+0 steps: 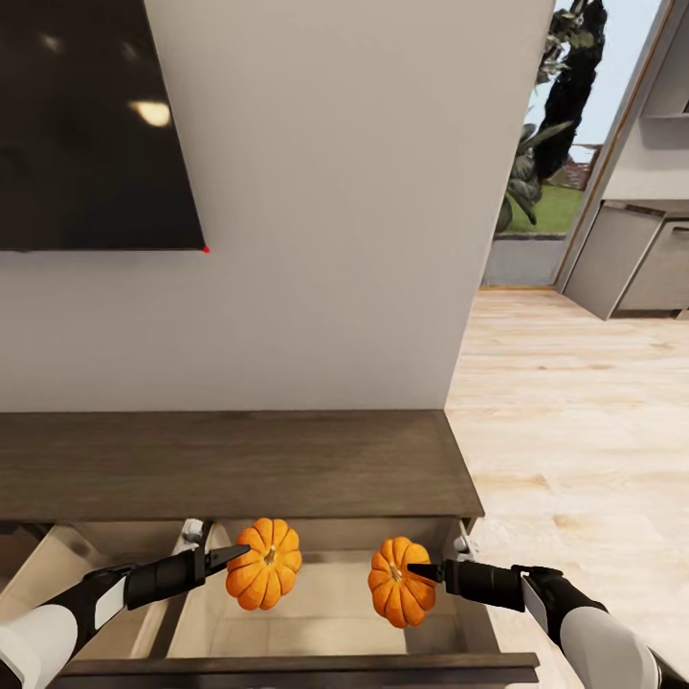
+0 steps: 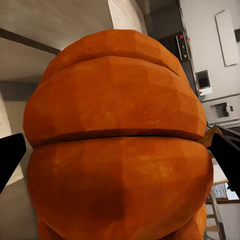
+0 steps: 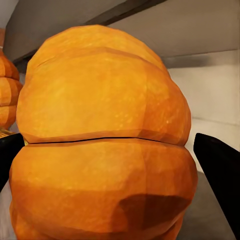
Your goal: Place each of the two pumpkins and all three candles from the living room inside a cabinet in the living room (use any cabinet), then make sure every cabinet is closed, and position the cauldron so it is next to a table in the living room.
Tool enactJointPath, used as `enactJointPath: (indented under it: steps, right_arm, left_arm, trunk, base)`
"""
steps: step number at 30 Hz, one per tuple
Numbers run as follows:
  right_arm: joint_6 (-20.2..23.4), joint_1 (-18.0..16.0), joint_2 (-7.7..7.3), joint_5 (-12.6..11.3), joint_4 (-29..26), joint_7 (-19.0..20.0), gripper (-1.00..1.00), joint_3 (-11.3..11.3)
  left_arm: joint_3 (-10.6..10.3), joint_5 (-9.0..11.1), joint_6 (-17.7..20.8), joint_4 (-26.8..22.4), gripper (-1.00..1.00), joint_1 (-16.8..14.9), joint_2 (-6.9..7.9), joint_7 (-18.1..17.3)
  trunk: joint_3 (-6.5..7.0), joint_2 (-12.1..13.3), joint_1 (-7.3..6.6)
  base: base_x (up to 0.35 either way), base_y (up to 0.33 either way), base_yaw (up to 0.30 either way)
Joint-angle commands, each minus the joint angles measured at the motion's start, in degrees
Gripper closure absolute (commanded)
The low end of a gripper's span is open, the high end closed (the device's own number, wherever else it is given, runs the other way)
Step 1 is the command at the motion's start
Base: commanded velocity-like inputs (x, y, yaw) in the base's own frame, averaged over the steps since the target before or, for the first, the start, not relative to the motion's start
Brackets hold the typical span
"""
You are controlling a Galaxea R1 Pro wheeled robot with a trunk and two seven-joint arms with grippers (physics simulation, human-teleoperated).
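Closest to me, my left end effector (image 1: 233, 555) is pinching one pumpkin (image 1: 264, 563), and my right end effector (image 1: 421, 572) is pinching the other pumpkin (image 1: 402, 581). In each wrist view the orange body sits between the two dark fingers (image 2: 10, 161) (image 3: 220, 167), so I judge both grips to be firm, with the fingers pressed against the ribbed sides.

Both pumpkins hang over the pulled-out drawer (image 1: 335, 612) of the cabinet (image 1: 239, 464). The pale drawer floor lies below each end effector, and the drawer's dark front edge runs nearer to me than both. The two pumpkins are apart, with a gap of bare drawer floor between them.

The step in hand, as I read it, is setting both down inside. I would lower each arm straight down until the pumpkin is close to the floor of the drawer, then spread the fingers gently so nothing rolls. I would keep the right one away from the drawer's side wall just beyond it, and draw the fingers back toward me without brushing the stems.

Beyond the end effectors sits the cabinet top, then the white wall with a dark screen (image 1: 96, 124). Farther right, the wooden floor (image 1: 574, 402) runs on to a doorway.
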Motion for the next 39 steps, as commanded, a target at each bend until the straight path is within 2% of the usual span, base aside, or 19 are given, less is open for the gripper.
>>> enactJointPath:
  steps: [1, 5, 13, 20, 29, 30, 33, 39]
  right_arm:
    - [0.0, 0.0, 0.00, -0.1, 0.0, 0.0, 1.00, -0.1]
    - [0.0, 0.0, 0.00, -0.1, 0.0, 0.0, 1.00, -0.1]
    - [0.8, -0.2, 0.18, -0.5, 0.2, -0.1, 1.00, -0.4]
    - [3.1, -1.7, 0.29, -0.7, 0.2, -1.7, 1.00, -0.5]
    - [5.9, -2.8, 0.22, -3.7, 1.0, -4.4, 1.00, -0.4]
    - [8.3, -2.8, 0.17, -8.1, 1.6, -13.9, 1.00, -0.4]
    - [8.3, -2.8, 0.10, -8.2, 2.0, -16.6, 1.00, -0.4]
    - [8.3, -2.8, -0.06, -8.4, 3.4, -17.5, 1.00, -0.4]
  left_arm:
    - [0.1, 0.0, 0.0, 0.0, 1.00, 0.0, 0.00, 0.0]
    - [0.1, 0.0, 0.0, 0.0, 1.00, 0.0, 0.00, 0.0]
    - [1.2, 0.3, 0.1, -0.1, 1.00, 0.6, -0.40, 0.2]
    - [3.1, 0.4, 0.4, -1.0, 1.00, 0.4, -0.71, 2.4]
    - [6.2, 0.6, 0.7, -3.2, 1.00, 0.4, -1.61, 5.2]
    - [7.2, 0.6, 0.7, -3.1, 1.00, 0.4, -1.68, 23.3]
    - [7.2, 0.6, 0.6, -3.0, 1.00, 0.5, -1.82, 24.0]
    - [7.1, 0.5, 0.6, -2.9, 1.00, 0.5, -1.78, 25.1]
  trunk:
    - [-0.18, -0.4, 0.22]
    - [-0.90, -2.0, 1.10]
    - [-0.90, -2.0, 1.10]
    - [-0.90, -2.0, 1.10]
    - [-0.90, -2.0, 1.10]
    - [-0.90, -2.0, 1.10]
    - [-0.90, -2.0, 1.10]
    - [-0.90, -2.0, 1.10]
  base:
    - [0.000, 0.000, 0.000]
    - [0.000, 0.000, 0.000]
    - [0.000, 0.000, 0.000]
    - [0.000, 0.000, 0.000]
    - [0.000, 0.000, 0.000]
    - [0.000, 0.000, 0.000]
    - [0.000, 0.000, 0.000]
    - [0.000, 0.000, 0.000]
